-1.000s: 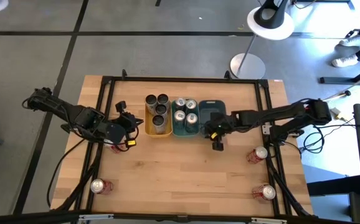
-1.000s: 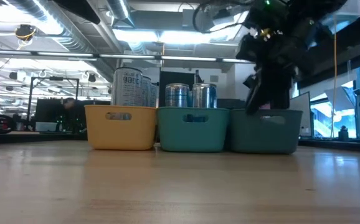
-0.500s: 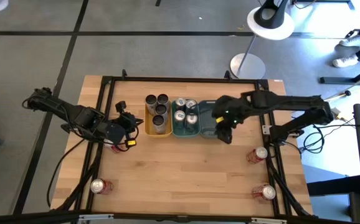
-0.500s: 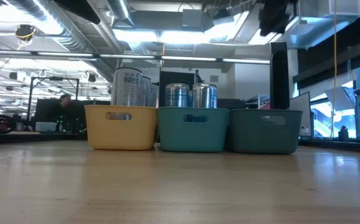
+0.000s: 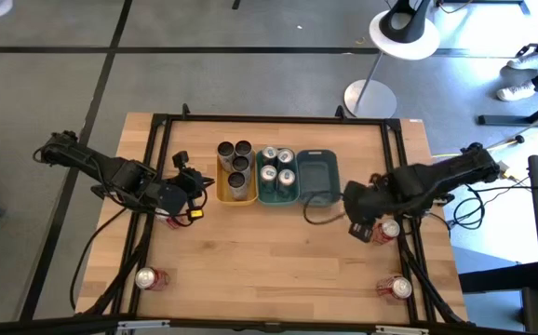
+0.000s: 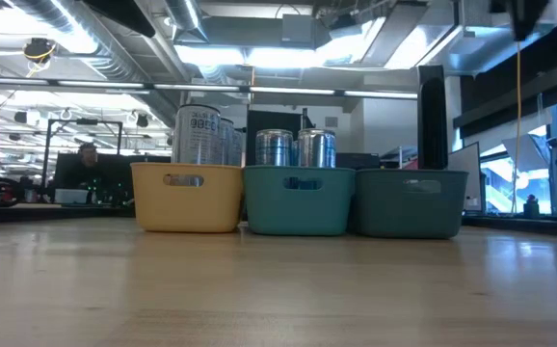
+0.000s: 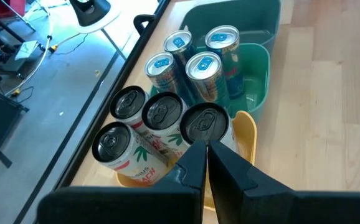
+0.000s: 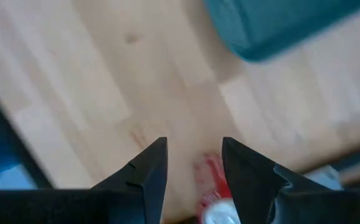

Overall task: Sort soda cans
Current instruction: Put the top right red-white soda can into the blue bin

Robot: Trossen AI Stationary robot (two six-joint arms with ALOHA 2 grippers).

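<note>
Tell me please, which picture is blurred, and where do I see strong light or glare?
Right wrist view: motion blur smears the table, the dark tray and a red can beyond the open right gripper. Left wrist view: sharp, can tops clearly readable. Low view: bright ceiling lights and windows, trays backlit. High view: even light, with glare on the floor at upper right.

Four dark cans (image 5: 236, 160) stand upright in the yellow tray (image 5: 221, 191); four silver-teal cans (image 5: 276, 166) stand upright in the teal tray (image 5: 277, 196). Red cans (image 5: 391, 229) lie scattered near the desk (image 5: 269, 261) edges, one at each near corner.
</note>
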